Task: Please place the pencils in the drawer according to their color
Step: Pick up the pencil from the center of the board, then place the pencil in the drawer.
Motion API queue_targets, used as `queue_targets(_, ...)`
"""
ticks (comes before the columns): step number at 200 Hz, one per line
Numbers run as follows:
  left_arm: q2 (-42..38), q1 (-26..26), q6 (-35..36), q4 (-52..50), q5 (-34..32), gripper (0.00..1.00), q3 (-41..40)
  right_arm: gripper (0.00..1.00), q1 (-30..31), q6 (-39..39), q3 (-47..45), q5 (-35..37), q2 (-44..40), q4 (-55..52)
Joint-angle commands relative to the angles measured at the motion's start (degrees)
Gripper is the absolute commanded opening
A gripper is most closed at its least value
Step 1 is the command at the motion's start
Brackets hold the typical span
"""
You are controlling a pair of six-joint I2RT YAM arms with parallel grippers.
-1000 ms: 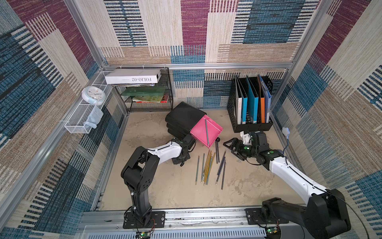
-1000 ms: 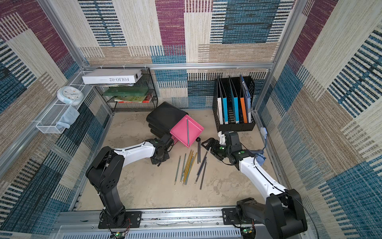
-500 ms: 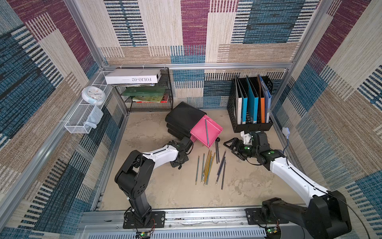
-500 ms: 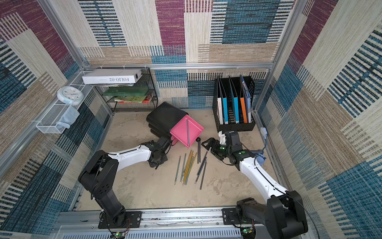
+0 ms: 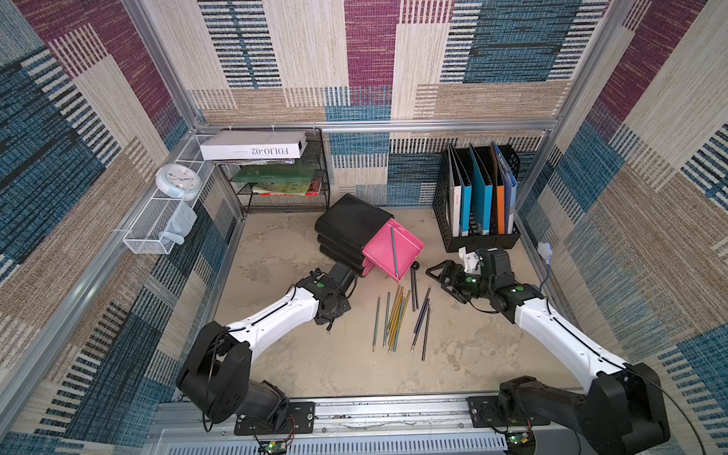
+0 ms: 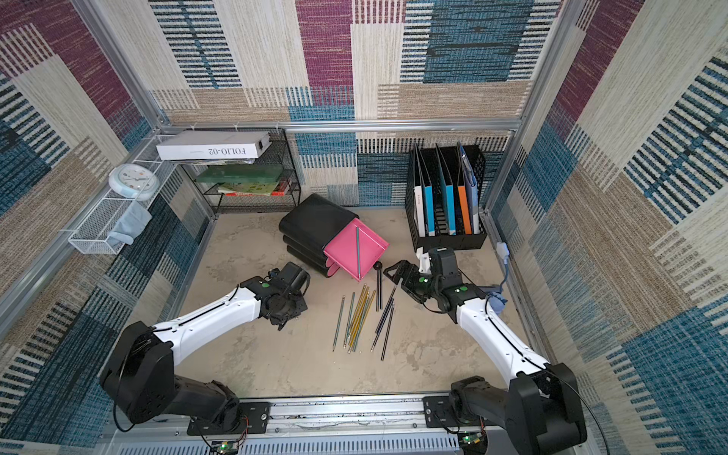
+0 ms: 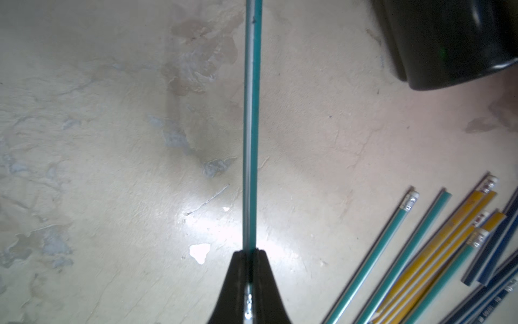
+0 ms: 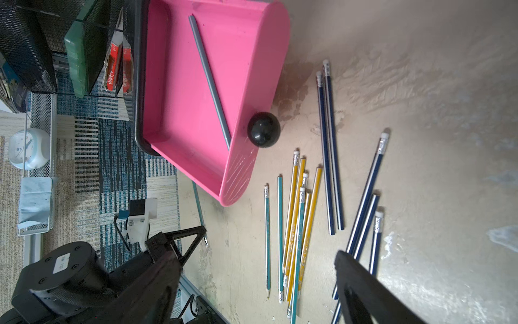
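- On the tabletop [image 5: 283,252], between our two arms, the loose pencils [image 5: 400,315] lie in a rough fan. The teal ones are mostly nearer the left arm, a yellow bundle [image 8: 297,213] lies touching along its lengths, and the navy ones [image 8: 330,157] are nearer the right arm.
- Our left claw [image 7: 249,254] is pinched tight on a teal pencil [image 7: 251,112]. It grips near one end, so most of the shaft juts out over bare tabletop beside the black drawer unit [image 5: 350,224].
- Our right claw [image 5: 440,280] stands wide and empty, well above the tabletop near the navy pencils and the pink drawer [image 5: 411,246].
- That drawer is pulled out, and one greyish-teal pencil [image 8: 210,78] lies slantwise in it, one end close by the black knob [image 8: 263,133].
- We judge the pencils light, stiff and smooth-lacquered, ready to roll or to pivot in a pinch. An end grip leaves a long lever, so a hold across the middle of the shaft looks steadier.
- We judge the yellow bundle the hardest to take singly, since neighbours touch. The outlying teal and navy ones leave room for the fingers.
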Motion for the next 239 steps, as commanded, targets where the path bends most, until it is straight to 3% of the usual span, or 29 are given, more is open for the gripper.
queue_targets(1,-2.40,-0.11,2.02,-1.86,-1.62,0.00,0.34,0.90,0.10,-0.16,0.84,-0.26,0.06,0.44)
queue_targets(49,-6.46,-1.56,6.74,-1.77,-3.93,0.00,4.08,0.91,0.10,0.17,1.55,-0.67,0.19,1.04)
queue_targets(104,-4.04,-5.33,13.45,-0.76,-6.24,0.00,13.39,0.91,0.05,0.53,2.04,-2.09,1.10,2.59)
queue_targets(239,22.04,-11.61,21.77,0.54,-6.55,0.00,44.73,0.96,0.14,-0.84,4.17,-1.18,1.86,4.30)
